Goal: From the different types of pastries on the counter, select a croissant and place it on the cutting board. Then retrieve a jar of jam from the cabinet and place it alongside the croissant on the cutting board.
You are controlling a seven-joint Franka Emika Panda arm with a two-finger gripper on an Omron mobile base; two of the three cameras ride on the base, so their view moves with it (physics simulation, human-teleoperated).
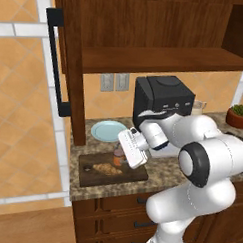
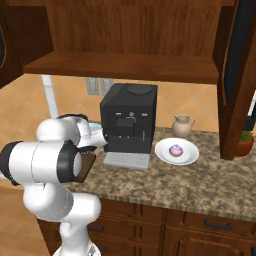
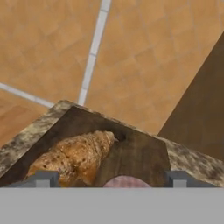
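The golden-brown croissant (image 1: 106, 169) (image 3: 74, 156) lies on the dark cutting board (image 1: 91, 178) (image 3: 138, 151) at the counter's (image 1: 164, 170) left end. The small orange-red jar of jam (image 1: 117, 154) stands on the board just right of the croissant; its lid (image 3: 126, 181) shows low in the hand view. My gripper (image 1: 123, 158) (image 3: 109, 179) hangs over the jar, open, with its fingertips (image 3: 43, 178) wide apart on either side of the lid and clear of it. The frosted pastry (image 2: 176, 149) sits on a white plate (image 2: 162, 151). The cabinet (image 1: 156, 60) stands open above.
A black coffee machine (image 1: 162, 100) (image 2: 128, 122) stands behind my arm. A light blue plate (image 1: 107, 129) lies behind the board. A cream pitcher (image 2: 182, 125) and a potted plant (image 1: 239, 116) stand to the right. The cabinet door with its black handle (image 1: 56, 60) juts out at left.
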